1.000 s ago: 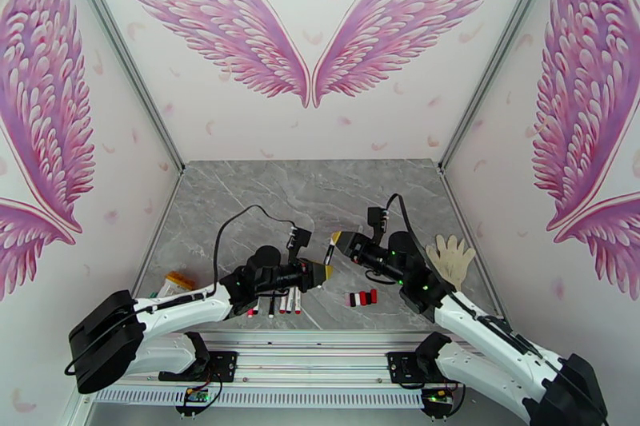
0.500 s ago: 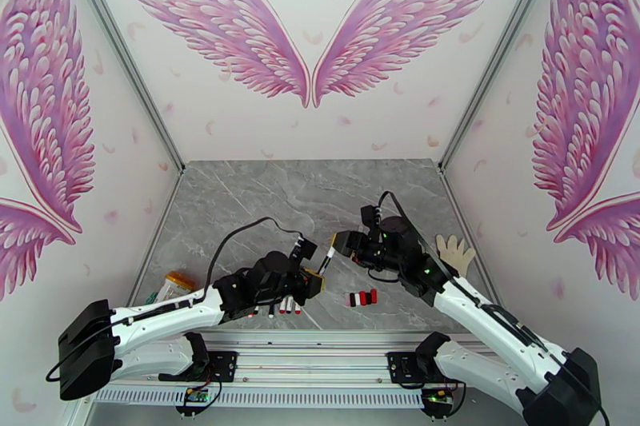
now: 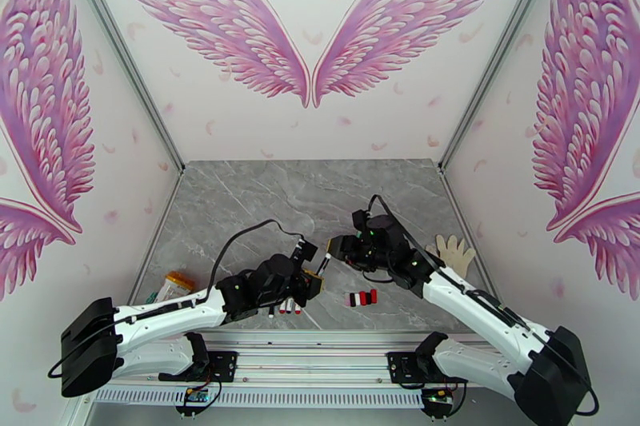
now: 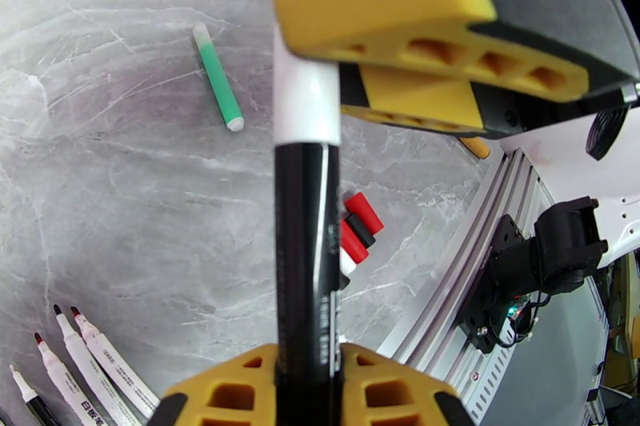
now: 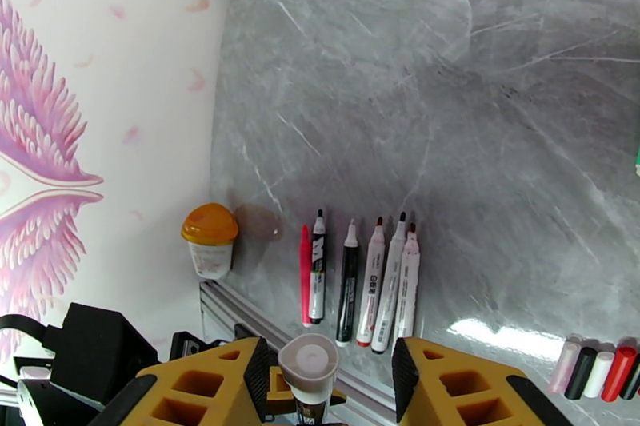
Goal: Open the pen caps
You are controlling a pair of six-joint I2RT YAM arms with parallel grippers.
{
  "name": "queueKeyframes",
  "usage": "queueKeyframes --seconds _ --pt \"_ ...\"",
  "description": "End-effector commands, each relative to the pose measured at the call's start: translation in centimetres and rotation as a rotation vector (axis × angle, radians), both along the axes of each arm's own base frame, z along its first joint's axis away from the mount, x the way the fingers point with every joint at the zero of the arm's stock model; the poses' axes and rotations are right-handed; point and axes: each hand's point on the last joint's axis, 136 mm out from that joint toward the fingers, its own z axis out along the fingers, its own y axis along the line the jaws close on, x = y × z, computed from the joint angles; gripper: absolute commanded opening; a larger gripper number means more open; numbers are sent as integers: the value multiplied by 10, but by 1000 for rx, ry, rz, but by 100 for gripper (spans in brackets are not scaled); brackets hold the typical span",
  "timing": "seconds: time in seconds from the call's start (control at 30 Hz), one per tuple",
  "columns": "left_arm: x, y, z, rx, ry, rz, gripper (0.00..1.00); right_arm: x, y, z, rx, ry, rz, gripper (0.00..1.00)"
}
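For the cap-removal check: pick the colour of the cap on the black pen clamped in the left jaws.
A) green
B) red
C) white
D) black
C: in the left wrist view the black pen ends in a white cap.

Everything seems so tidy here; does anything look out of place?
One green pen lies alone, slanted, apart from the neat row of uncapped pens. A white glove also lies off to the right.

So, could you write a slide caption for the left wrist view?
Left gripper clamps the black pen, its white cap between the fingers of the right gripper.
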Motion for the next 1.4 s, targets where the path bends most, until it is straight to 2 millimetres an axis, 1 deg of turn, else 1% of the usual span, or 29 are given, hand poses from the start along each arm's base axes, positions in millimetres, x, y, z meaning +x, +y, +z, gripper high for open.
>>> queueKeyframes --seconds 0.0,0.23,0.53,0.73,0.87,1.0,1.07,1.17,1.2,1.3,1.37 --pt "4 -10 19 -34 -25 -2 10 5 13 15 28 -41 36 45" --pt "3 -11 19 -39 -20 -6 9 7 24 12 35 -39 53 36" --pt "1 -12 16 -33 -11 -12 7 11 25 14 34 -51 52 23" --pt "0 -11 13 -22 -12 -12 5 14 21 14 16 -65 26 16" --pt "-1 -8 8 36 -40 5 5 19 16 14 13 -58 -17 13" --pt "-1 -2 2 137 -90 35 4 25 5 13 -32 -51 -83 12" --pt "-3 -3 0 150 -95 35 3 28 2 15 -35 -57 -99 12" --pt "-9 -8 -2 108 -56 6 2 31 4 22 3 -91 -89 10" --pt "-13 -12 -2 66 -26 -22 2 32 5 25 23 -111 -81 10" --pt "-17 -15 6 -69 39 -60 1 33 6 36 73 -164 -54 10" --pt "-18 -13 13 -139 69 -73 1 34 5 43 107 -199 -37 10"
